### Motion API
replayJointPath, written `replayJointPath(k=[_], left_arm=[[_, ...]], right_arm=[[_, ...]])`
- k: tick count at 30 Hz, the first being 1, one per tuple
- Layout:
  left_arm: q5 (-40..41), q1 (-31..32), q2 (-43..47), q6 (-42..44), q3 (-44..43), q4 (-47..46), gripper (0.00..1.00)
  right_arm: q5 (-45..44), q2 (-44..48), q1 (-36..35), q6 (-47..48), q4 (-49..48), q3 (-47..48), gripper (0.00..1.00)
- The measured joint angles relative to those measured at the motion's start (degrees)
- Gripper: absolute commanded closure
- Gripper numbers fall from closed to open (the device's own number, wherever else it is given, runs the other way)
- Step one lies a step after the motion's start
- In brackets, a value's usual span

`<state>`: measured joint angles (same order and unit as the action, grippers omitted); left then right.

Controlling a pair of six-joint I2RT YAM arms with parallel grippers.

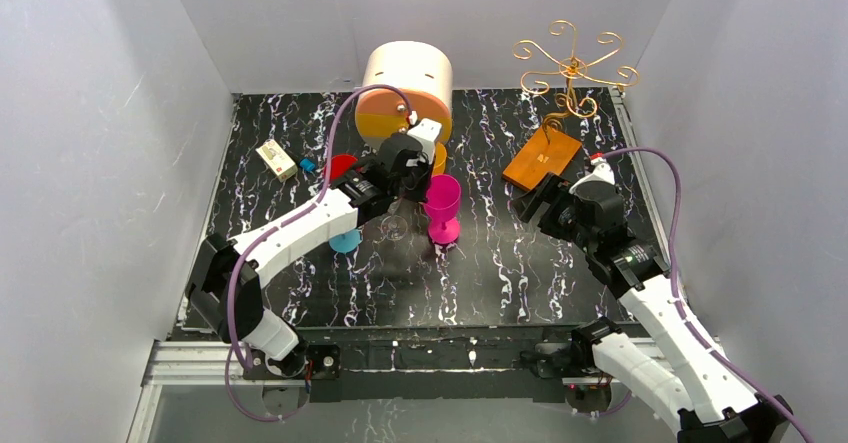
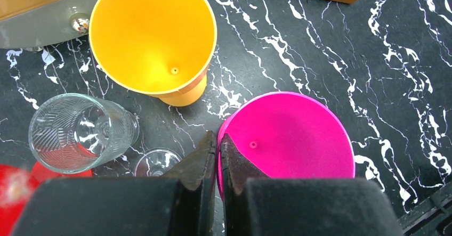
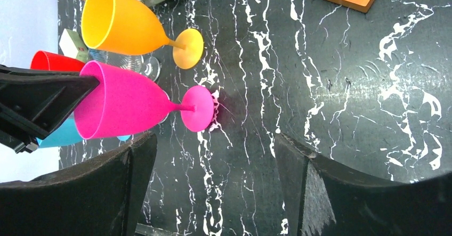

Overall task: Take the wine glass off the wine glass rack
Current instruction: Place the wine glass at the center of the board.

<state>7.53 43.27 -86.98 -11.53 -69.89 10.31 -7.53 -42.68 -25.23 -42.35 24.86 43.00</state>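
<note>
My left gripper [image 2: 218, 136] is pressed together on the rim of the magenta wine glass [image 2: 293, 140], pinching the thin wall between its fingers as far as I can tell. The glass stands with its foot on the worktop [image 1: 480, 263], near the middle and well apart from the wine glass rack [image 1: 570, 58], whose gold scrolls carry nothing. My right gripper [image 3: 213, 140] is spread wide and holds nothing, held well up near the rack's wooden base [image 1: 542, 158].

I judge the removal done and the release left. The danger is crowding. The yellow wine glass [image 2: 152, 33] stands just beside the magenta one, and a clear patterned glass [image 2: 74, 132] sits close on the other side of my fingers. If I let go while dragging sideways, the tall glass could tip on its small foot into the yellow one. A careless lift could clip the clear glass.
</note>
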Motion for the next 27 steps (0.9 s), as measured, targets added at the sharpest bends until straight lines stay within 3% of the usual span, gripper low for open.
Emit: replayJointPath(k=[27], left_arm=[[-0.50, 1.40, -4.44, 6.64, -1.16, -1.42, 1.00]], right_arm=[[-0.87, -3.45, 2.60, -1.64, 2.14, 0.83, 0.06]])
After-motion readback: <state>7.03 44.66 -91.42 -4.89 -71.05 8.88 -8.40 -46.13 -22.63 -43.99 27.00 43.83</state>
